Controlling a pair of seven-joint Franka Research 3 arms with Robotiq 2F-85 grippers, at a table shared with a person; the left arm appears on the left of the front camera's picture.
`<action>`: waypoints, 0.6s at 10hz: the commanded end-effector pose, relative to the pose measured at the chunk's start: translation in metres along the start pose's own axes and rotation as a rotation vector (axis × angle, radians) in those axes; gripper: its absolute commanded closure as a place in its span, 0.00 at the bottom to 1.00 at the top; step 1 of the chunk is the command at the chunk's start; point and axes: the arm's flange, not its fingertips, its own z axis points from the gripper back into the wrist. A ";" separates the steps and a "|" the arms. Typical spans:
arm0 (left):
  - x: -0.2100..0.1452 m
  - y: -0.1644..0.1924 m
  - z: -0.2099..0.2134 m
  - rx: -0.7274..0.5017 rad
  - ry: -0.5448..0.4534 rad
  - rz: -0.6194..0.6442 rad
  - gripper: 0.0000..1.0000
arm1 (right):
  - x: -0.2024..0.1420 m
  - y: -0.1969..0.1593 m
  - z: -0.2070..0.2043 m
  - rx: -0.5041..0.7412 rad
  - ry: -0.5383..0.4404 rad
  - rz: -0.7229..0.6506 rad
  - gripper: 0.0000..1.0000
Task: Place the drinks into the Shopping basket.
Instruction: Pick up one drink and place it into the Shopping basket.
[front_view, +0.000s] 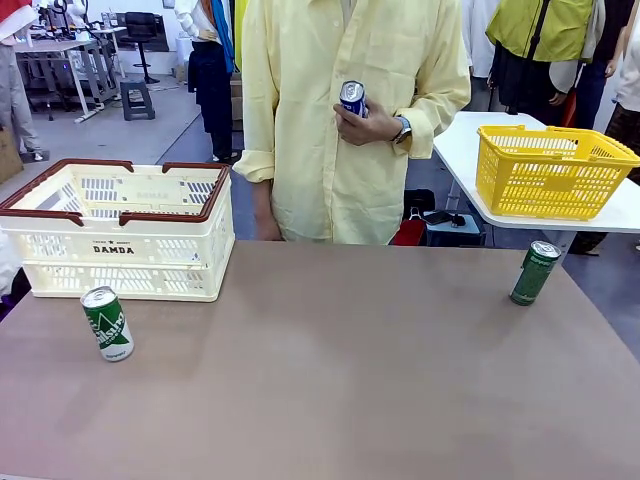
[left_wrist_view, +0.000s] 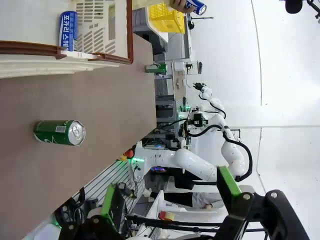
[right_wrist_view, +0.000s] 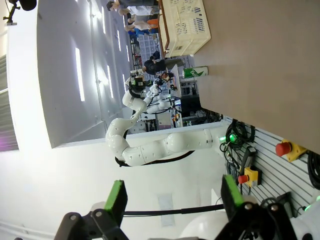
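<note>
The cream lattice Shopping basket with a brown-red rim stands at the table's far left. In front of it stands a green-and-white can. A slim dark green can stands at the far right edge. A person in a yellow shirt holds a blue can at chest height. The left wrist view shows the green-and-white can, the basket's rim and a blue-and-white lettered thing just inside it. My left gripper and right gripper are open, empty and far from the cans.
A bright yellow mesh basket sits on a separate white table at the back right. The brown table's middle and front are bare. The right arm shows far off in the left wrist view.
</note>
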 end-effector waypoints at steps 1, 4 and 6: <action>-0.016 -0.045 -0.037 0.166 0.058 -0.043 0.00 | 0.000 0.002 0.001 0.002 0.002 0.007 0.00; -0.043 -0.085 -0.152 0.684 0.234 -0.231 0.00 | 0.000 0.002 0.001 0.002 0.002 0.007 0.00; -0.052 -0.060 -0.205 0.941 0.152 -0.233 0.00 | 0.000 0.002 0.001 0.002 0.002 0.007 0.00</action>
